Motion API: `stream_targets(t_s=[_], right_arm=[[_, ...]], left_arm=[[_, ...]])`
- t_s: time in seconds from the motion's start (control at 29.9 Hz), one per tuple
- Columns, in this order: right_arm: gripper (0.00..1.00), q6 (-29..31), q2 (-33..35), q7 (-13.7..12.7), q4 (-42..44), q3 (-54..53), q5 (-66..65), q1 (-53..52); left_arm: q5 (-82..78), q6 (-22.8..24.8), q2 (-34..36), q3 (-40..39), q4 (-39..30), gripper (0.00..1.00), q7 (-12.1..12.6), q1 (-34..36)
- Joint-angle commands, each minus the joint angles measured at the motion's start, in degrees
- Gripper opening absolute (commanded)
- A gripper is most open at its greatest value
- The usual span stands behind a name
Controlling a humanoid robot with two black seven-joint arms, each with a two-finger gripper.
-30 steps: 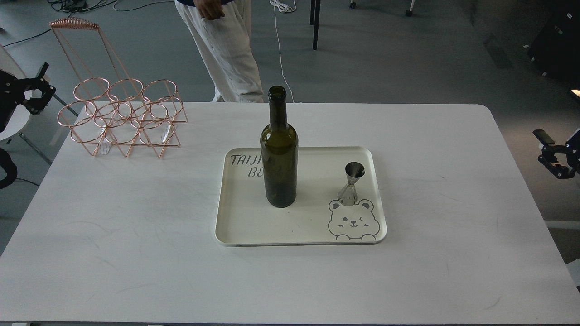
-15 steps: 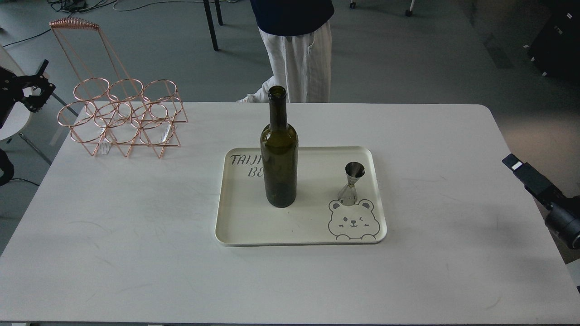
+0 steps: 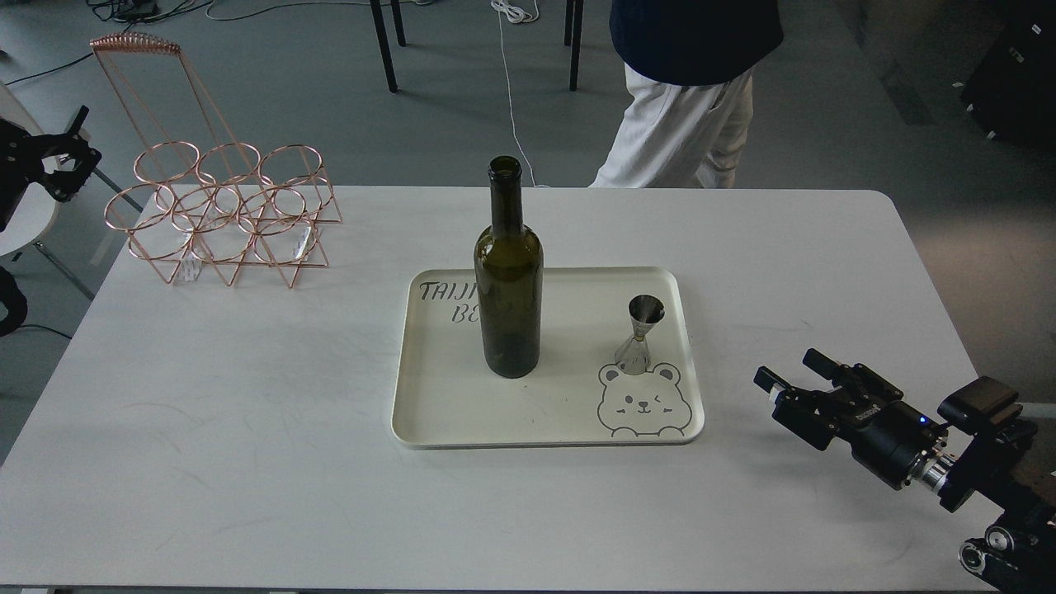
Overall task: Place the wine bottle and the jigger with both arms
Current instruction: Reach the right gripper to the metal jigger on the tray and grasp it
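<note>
On tray [image 3: 429, 412]: wine bottle [image 3: 508, 289] hides lettering | jigger [image 3: 639, 334] upright | right gripper [image 3: 790, 374] fingers parted, empty | left gripper [image 3: 70, 161] cropped, state unclear

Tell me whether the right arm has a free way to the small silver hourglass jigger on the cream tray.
Probably yes. The right gripper hangs open over bare white table beside the cream tray, and nothing stands between it and the small silver hourglass jigger; the tall dark green bottle stands on the jigger's far side.
</note>
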State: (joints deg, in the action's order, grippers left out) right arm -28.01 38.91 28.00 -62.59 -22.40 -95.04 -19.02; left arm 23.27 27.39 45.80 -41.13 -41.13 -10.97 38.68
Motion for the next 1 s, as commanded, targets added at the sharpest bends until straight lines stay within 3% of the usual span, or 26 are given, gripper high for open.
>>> stream_targets(t_s=[0.0,0.27,0.77,0.87,0.97], right_arm=[[0.91,0.01,-4.62,0.0,4.83,3.93,-1.64,-4.61],[0.82,0.01,-12.53,0.0,11.34,11.32,-1.64,-13.06],[0.66,0.01,-18.6,0.0,16.27,17.13,-1.64,-19.91],[0.58,0.01,-19.39,0.0,17.15,17.3,-1.64,-20.71],[0.42,0.01,-19.92,0.0,17.59,18.27,-1.64,-20.88]], left_arm=[[0.02,0.04,0.16,0.0,0.0,0.99,-0.02,-0.01],[0.11,0.04,0.34,-0.53,0.0,0.99,-0.02,-0.01],[0.11,0.56,0.95,-0.7,0.09,0.99,-0.11,-0.18],[0.11,0.61,1.13,-0.7,0.18,0.99,-0.11,-0.19],[0.02,0.61,1.31,-0.7,0.27,0.99,-0.11,-0.19]])
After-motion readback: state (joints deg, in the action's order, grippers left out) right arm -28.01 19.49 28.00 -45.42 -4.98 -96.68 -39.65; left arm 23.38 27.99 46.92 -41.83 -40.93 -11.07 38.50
